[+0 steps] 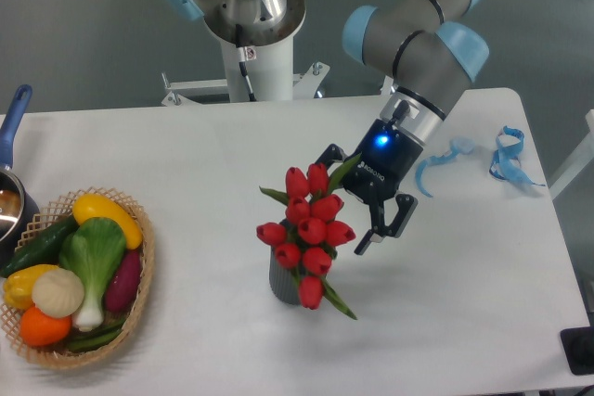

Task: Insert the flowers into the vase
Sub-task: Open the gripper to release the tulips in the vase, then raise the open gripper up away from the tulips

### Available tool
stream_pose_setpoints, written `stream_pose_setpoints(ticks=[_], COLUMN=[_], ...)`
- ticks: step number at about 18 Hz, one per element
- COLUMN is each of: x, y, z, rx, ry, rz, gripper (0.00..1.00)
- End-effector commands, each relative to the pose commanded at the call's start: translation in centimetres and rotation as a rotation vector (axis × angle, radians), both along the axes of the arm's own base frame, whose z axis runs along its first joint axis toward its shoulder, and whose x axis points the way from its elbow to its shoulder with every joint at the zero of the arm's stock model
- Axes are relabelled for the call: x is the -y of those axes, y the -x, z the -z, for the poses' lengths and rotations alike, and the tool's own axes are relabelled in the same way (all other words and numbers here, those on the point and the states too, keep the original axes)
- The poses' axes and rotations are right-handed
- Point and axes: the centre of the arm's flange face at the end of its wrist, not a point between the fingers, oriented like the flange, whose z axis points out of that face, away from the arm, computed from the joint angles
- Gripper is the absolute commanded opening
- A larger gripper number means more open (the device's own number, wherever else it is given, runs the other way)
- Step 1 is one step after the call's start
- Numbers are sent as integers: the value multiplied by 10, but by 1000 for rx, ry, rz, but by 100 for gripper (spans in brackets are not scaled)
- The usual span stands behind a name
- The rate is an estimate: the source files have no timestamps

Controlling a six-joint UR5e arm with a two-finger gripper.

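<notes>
The red tulip flowers (311, 227) stand with their stems in the small dark grey ribbed vase (282, 283) near the middle of the table, and the buds spread wider than the vase and hide its mouth. A green leaf sticks out at the lower right. My gripper (355, 198) is just to the right of the buds, tilted down to the left. Its fingers (388, 222) are spread wide apart, and the right edge of the bunch lies close to the gap. I see no grip on the stems.
A woven wicker basket (139, 280) of toy vegetables sits at the left front. A dark pot with a blue handle (13, 118) is at the far left edge. Blue ribbon scraps (506, 157) lie at the back right. The robot base (252, 34) stands behind the table.
</notes>
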Motion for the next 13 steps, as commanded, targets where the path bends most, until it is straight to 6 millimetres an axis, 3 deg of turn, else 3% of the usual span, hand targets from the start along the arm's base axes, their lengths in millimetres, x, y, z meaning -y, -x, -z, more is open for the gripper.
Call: stream_pose_setpoints(ticks=[3,8,10,13], x=[5,26,33,56], y=[-8,8,16,36], z=[11,15,3,-35], rx=[27,28,-17,-208], ry=[9,13,20,146], rz=[-3,-47,-61,-117], gripper=[100,100,100,100])
